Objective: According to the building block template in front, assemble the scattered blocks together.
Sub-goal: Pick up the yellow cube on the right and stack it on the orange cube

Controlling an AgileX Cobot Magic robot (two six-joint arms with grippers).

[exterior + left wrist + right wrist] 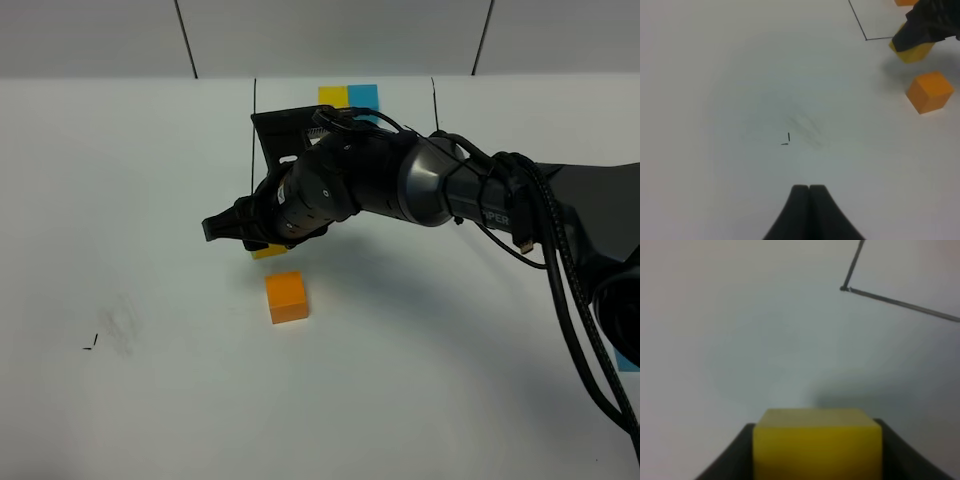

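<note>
We see right fingers (230, 226) clamped on yellow cube (817, 440), just outside frame corner (866, 38) of template (348, 96). Orange cube (287, 297) near yellow cube, not touching. Left fingers (805, 195) pressed together, nothing between. Below them wide bare tabletop (120, 200) with two small dark marks (786, 139). White lettering on right arm (500, 212): we cannot read it whole.

The small matte yellow cube (817, 440) sits upright, clamped between the fingers (730, 460) of the right gripper (243, 232). It is near the plain orange cube (287, 297), which rests flat on the tabletop (120, 200). The black-framed template (348, 96) lies farther back, with its yellow and light blue cubes showing.
</note>
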